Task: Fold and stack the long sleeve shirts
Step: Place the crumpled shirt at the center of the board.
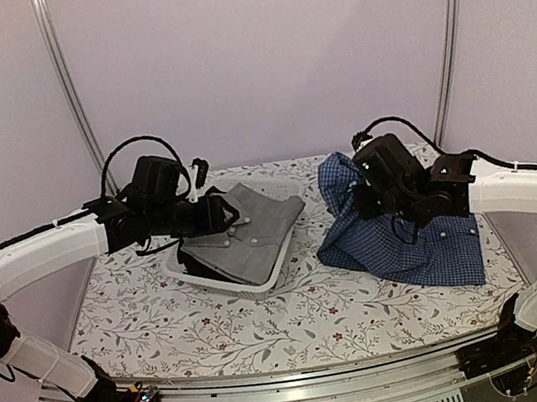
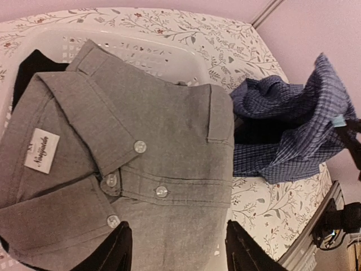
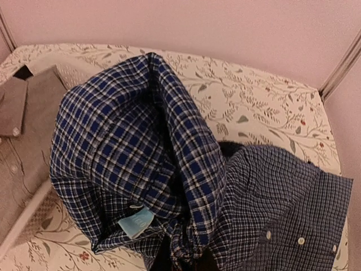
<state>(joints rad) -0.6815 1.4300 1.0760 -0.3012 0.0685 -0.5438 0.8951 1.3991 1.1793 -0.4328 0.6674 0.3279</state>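
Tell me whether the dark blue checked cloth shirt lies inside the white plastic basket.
No, that shirt sits on the table beside the basket.

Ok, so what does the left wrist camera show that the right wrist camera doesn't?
Only the left wrist view: the white neck label on the grey shirt, and the left gripper, jaws apart above the shirt's front. Only the right wrist view: the white buttons on the flatter part of the blue checked shirt. Both: the grey shirt, the blue checked shirt, the white basket and the floral tablecloth.
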